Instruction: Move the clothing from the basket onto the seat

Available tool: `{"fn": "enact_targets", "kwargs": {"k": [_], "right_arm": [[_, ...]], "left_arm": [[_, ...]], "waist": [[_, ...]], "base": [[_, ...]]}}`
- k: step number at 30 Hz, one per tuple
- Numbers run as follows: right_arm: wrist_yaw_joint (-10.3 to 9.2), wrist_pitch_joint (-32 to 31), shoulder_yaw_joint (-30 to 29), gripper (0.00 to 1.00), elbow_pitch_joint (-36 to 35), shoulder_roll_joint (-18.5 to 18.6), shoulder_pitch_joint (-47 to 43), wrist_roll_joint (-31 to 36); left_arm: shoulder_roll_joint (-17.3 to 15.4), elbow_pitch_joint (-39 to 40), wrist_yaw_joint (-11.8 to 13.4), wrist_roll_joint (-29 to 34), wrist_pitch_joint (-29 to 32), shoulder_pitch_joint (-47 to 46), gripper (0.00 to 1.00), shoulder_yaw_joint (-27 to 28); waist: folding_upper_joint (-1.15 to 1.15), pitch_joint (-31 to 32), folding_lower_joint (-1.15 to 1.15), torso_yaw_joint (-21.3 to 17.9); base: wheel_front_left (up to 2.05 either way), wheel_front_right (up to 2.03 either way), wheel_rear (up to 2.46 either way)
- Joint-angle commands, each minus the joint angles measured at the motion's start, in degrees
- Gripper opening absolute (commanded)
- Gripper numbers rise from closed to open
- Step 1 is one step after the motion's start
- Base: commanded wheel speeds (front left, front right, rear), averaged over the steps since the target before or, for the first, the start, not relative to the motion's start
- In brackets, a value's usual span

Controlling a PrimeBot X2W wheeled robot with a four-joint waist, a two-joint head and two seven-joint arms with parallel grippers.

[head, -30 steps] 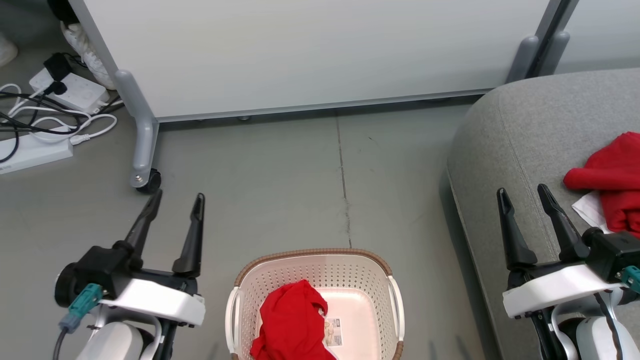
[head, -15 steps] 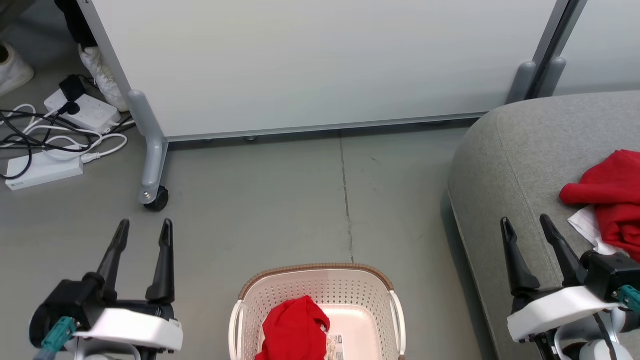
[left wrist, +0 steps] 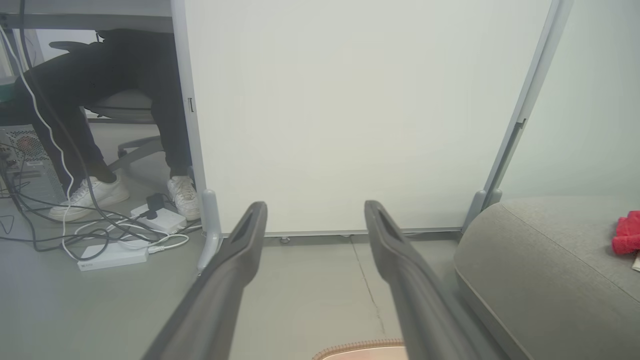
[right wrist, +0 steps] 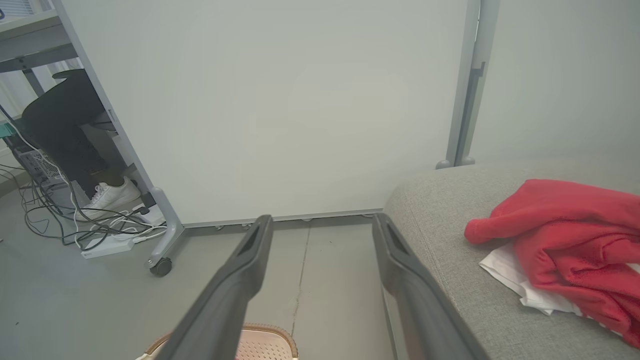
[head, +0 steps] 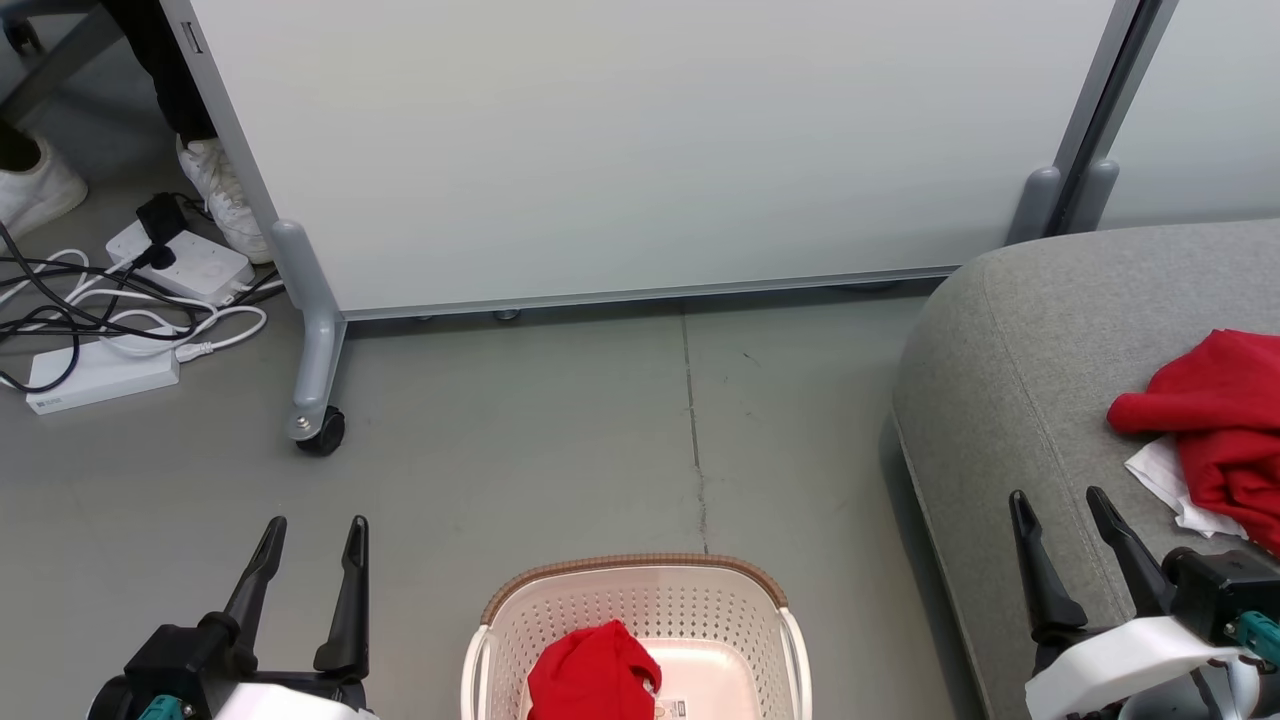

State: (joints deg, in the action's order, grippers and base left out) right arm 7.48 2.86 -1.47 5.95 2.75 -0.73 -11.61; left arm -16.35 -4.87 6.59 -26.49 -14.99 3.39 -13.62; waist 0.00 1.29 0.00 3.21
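**One garment in, one out**

Left gripper [head: 317,522] hovers over the floor, fingers wide, empty. Right gripper [head: 1056,495] is equally wide and empty by the seat [head: 1010,350]. Red garment [head: 592,670] sits bunched in the basket [head: 630,566], near centre; the other garment [head: 1215,400] lies on the seat, right.
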Motion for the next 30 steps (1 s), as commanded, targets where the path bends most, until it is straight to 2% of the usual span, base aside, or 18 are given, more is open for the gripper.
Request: {"fn": "enact_targets", "kwargs": {"k": [1,12,30], "right_arm": [[0.03,-0.3,-0.2,1.0,-0.4,0.3,-0.6,0.1],[0.03,-0.7,-0.3,1.0,-0.7,0.3,-1.0,-0.3],[0.03,-0.9,0.0,1.0,-0.5,0.3,-0.7,-0.3]], "left_arm": [[-0.2,-0.2,-0.4,0.3,-0.2,0.2,1.0,0.5],[0.2,-2.1,-1.3,1.5,-0.2,-0.7,1.0,0.2],[0.3,-3.5,-1.1,2.6,-0.2,-1.6,1.0,-0.8]], "waist": [[0.0,0.1,0.0,-0.1],[0.0,0.0,0.0,-0.1],[0.0,-0.3,0.0,0.2]], "base": [[0.0,0.0,0.0],[0.0,0.0,0.0],[0.0,0.0,0.0]]}}
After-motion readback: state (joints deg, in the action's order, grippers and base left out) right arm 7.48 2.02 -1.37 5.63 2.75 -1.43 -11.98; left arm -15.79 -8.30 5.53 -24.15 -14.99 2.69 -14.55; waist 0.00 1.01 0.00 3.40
